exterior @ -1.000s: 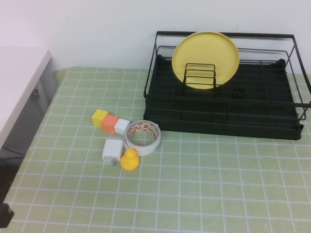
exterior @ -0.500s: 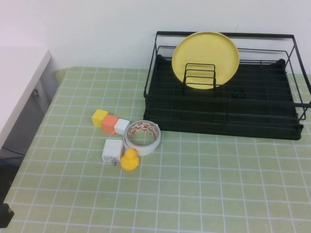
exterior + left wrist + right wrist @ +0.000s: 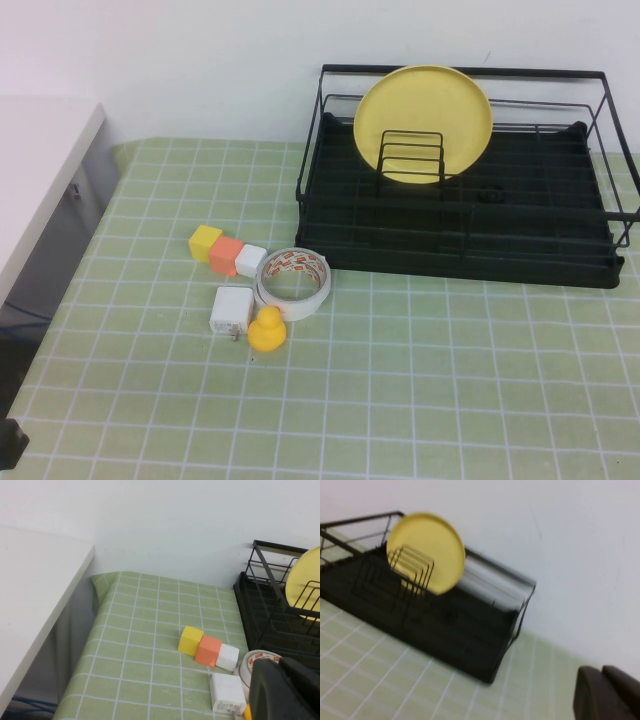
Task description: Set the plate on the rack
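The pale-yellow plate [image 3: 420, 100] stands upright on its edge in the black wire rack [image 3: 460, 262], leaning behind the small upright dividers [image 3: 410, 155] at the back left. The plate also shows in the left wrist view [image 3: 307, 572] and the right wrist view [image 3: 427, 540], as does the rack [image 3: 260, 625] [image 3: 445, 625]. My left gripper [image 3: 280, 664] is shut and empty, high over the table's left side, near the tape roll. My right gripper [image 3: 601, 672] is shut and empty, to the right of the rack, away from it. Neither gripper shows in the high view.
On the green checked cloth left of the rack lie a yellow cube [image 3: 205, 241], an orange cube [image 3: 227, 254], a white cube [image 3: 250, 260], a tape roll [image 3: 294, 282], a white charger [image 3: 231, 310] and a yellow duck [image 3: 267, 330]. A white counter [image 3: 40, 170] borders the left.
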Robot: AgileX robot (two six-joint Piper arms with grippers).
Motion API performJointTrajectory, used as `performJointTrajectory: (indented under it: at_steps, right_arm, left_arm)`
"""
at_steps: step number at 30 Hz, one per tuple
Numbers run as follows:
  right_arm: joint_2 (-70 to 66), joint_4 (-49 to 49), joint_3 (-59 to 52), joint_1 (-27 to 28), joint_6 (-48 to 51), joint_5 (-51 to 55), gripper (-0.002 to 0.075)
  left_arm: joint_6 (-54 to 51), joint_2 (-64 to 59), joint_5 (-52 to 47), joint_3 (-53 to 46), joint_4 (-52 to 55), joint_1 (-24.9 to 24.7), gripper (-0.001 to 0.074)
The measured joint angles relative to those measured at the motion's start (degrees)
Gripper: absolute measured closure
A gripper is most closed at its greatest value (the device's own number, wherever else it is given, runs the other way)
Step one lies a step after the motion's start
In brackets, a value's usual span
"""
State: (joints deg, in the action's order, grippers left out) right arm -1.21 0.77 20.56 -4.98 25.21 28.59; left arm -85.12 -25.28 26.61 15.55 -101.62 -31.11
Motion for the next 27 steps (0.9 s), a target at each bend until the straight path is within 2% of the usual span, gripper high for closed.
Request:
performJointTrajectory:
  at_steps: [4,7,10,18,22,27]
  right_arm:
    - [0.53,-6.59,-11.19,0.0,-14.93,-3.51,0.0714]
    - [1.45,-8.1,-16.13,0.11,-19.84,-3.78,0.0714]
    - [1.95,-7.99,-18.18,1.16,-21.26,-3.48,0.0714]
    - [1.94,-3.49,-20.6,10.13,-18.49,-4.18,0.0714]
    - [1.94,-4.53,-21.55,10.44,-19.72,-8.72,0.0714]
    - [1.94,-7.57,-21.55,7.5,-24.67,-8.61,0.0714]
  left_arm:
    - [0.0,0.0,0.0,0.0,0.0,0.0,0.0736]
    - [0.0,0.0,0.0,0.0,0.0,0.0,0.0736]
    - [0.0,0.0,0.0,0.0,0.0,0.0,0.0736]
    - [0.0,0.0,0.0,0.0,0.0,0.0,0.0736]
    - [0.0,0.0,0.0,0.0,0.0,0.0,0.0736]
    - [0.0,0.0,0.05,0.0,0.0,0.0,0.0736]
